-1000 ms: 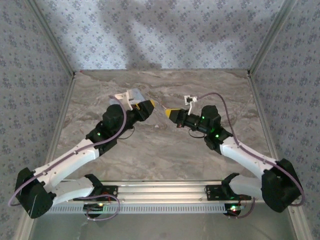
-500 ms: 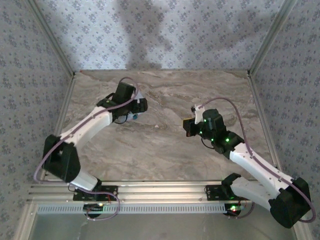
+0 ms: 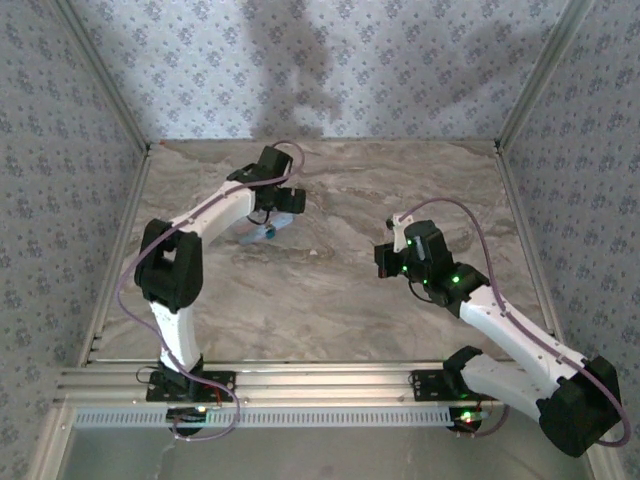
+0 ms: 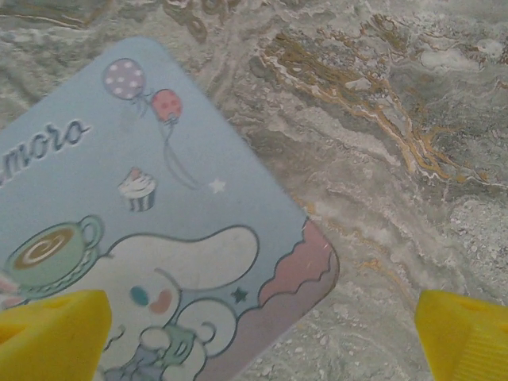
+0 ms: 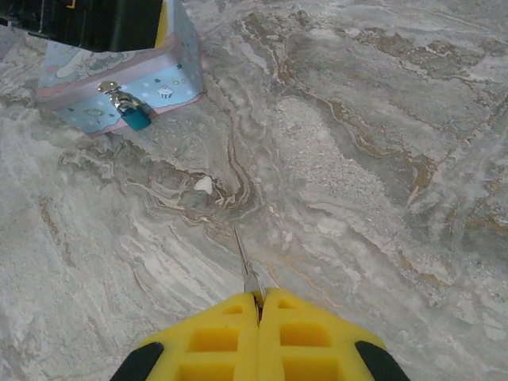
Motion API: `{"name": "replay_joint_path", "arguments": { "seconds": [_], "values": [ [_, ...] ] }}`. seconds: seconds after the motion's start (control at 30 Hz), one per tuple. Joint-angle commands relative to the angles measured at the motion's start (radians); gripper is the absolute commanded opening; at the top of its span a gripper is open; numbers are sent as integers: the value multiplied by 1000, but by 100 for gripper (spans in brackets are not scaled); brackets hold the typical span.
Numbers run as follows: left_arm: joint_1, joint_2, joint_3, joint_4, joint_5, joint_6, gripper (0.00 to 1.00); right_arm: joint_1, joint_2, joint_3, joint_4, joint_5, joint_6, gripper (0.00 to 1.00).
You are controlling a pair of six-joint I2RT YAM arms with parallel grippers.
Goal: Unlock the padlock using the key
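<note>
Padlock (image 5: pixel 137 118) blue, squat; key (image 5: pixel 247 270) thin, metallic

Both the left arm (image 3: pixel 215 212) and the right arm (image 3: pixel 510 325) have white link shells joined by black housings, and a thin mauve cable (image 3: pixel 440 198) loops along each. Small green lights (image 3: pixel 438 276) glow on the joints. The left claw (image 4: pixel 258 337) has plain yellow fingers (image 4: pixel 51 333). The right claw (image 5: pixel 259 305) has waffle-ribbed yellow ones with black rounded shoulders.

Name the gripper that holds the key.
The right gripper: it is shut on the thin key, while the left gripper hangs open above the cartoon tin box.
</note>
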Motion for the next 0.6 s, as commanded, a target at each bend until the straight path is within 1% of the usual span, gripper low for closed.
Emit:
{"name": "replay_joint_path", "arguments": {
  "seconds": [0.0,0.13,0.33,0.57],
  "values": [
    [-8,38,62,-29,29,58,98,-11,-20,-6,-29,10,-7,0],
    [-24,77,92,-40,29,83,98,-25,-28,-12,-45,3,-7,0],
    [-43,105,88,-49,38,87,98,-67,-45,-19,-76,-27,-2,0],
    [-89,82,27,-46,28,83,98,-148,-80,-22,-125,-122,10,0]
  ]
}}
